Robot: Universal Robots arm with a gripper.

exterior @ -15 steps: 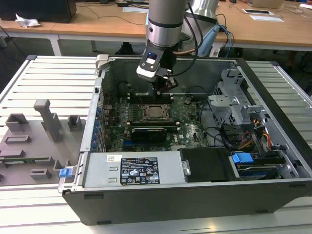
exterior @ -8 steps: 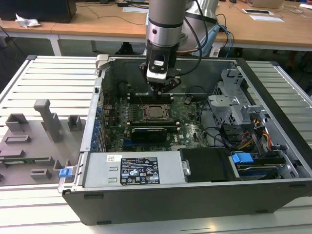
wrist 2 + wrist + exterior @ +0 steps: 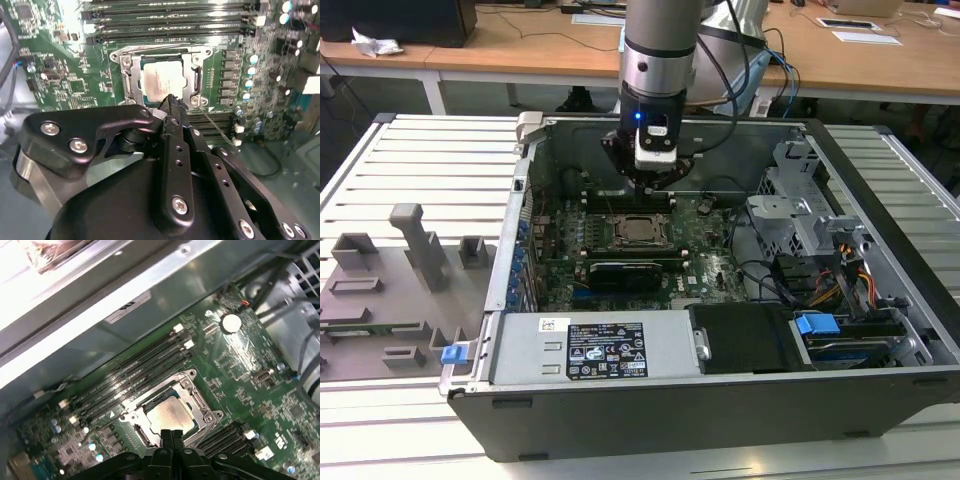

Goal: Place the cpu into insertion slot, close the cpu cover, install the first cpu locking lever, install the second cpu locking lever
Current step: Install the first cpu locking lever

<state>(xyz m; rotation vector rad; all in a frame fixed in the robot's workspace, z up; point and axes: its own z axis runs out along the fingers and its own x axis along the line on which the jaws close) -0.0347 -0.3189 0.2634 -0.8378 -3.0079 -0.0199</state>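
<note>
Inside the case (image 3: 620,400), just over insertion slot (image 3: 150,50): gripper (image 3: 172,102) pressed together, empty; cpu (image 3: 159,82) seated there, cpu cover (image 3: 188,80) seemingly down around it. Risk: off-centre push skidding sideways, scratching cover or motherboard (image 3: 65,75).

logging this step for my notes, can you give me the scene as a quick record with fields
setting: open computer case on a slatted table
cpu: lying in the insertion slot, silver top showing
cpu cover: down flat, framing the cpu
locking levers: cannot tell whether latched
hand: shut, holding nothing, poised over the cover's edge; contact cannot be told
motherboard: green, long memory slots beside the socket
</note>
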